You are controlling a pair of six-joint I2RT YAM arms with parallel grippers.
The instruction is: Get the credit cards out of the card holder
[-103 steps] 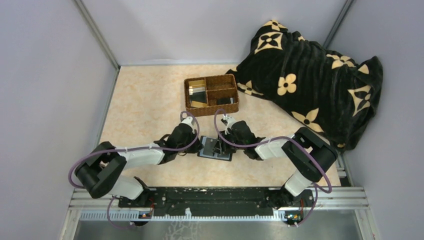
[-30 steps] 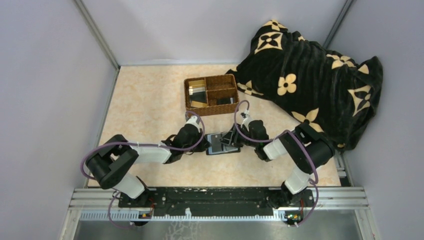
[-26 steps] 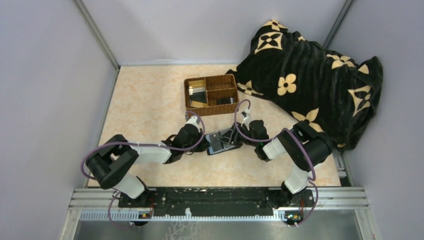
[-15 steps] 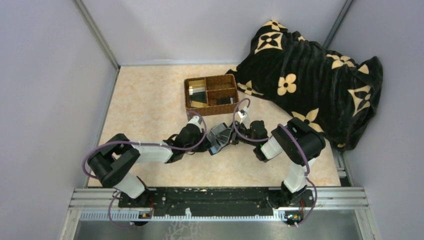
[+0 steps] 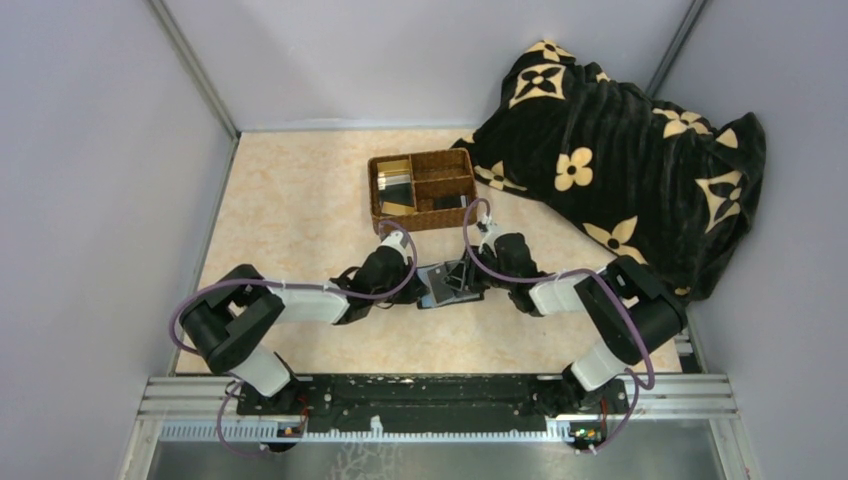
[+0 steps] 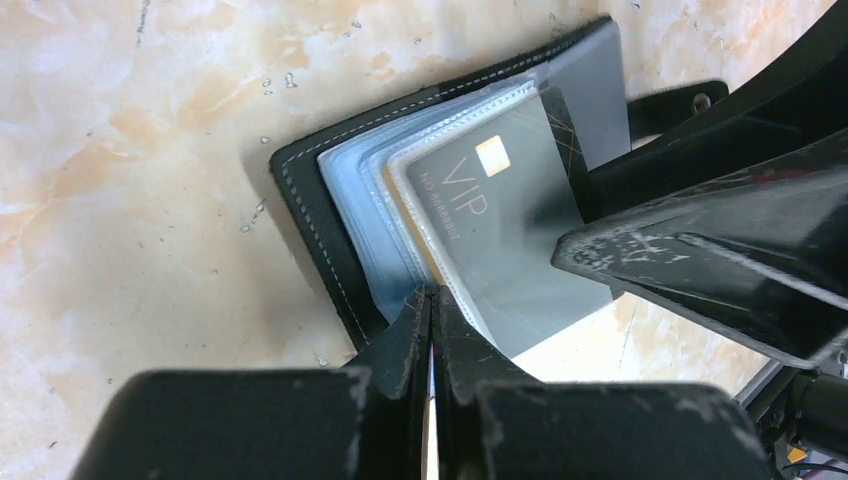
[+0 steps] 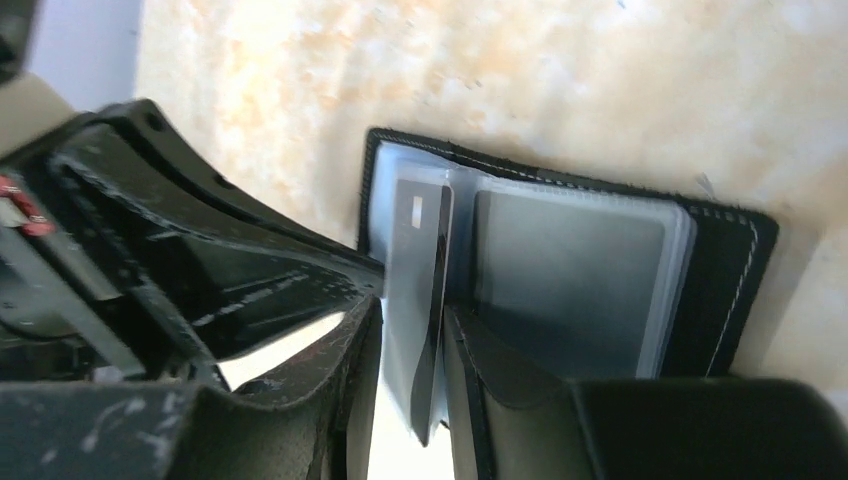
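The beige marbled table [image 5: 290, 200] carries everything you are working with. A black blanket [image 5: 620, 150] with cream flower prints is heaped over its far right corner. Just left of that sits the brown wicker tray [image 5: 425, 218]; its left compartments hold gold and grey cards [image 5: 393, 187], and something dark lies in the near right one.

Near the middle of the table, in front of the tray, both arms meet over the card holder [image 5: 450, 285]. It lies open on the surface with its black stitched cover underneath and its clear sleeves fanned upward.

Your left gripper [image 6: 432, 320] comes in from the left. Its fingers are pressed together on the near edge of the holder's sleeves, pinching the holder there.

Your right gripper [image 7: 412, 340] reaches in from the other side. Its fingers stand apart with one sleeved page raised on edge between them, and a bright strip of table shows between one finger and that page — no firm clamp that you can see.

That page holds the grey card [image 6: 500, 220], marked VIP with a small gold chip, which sits in its sleeve inside the holder.
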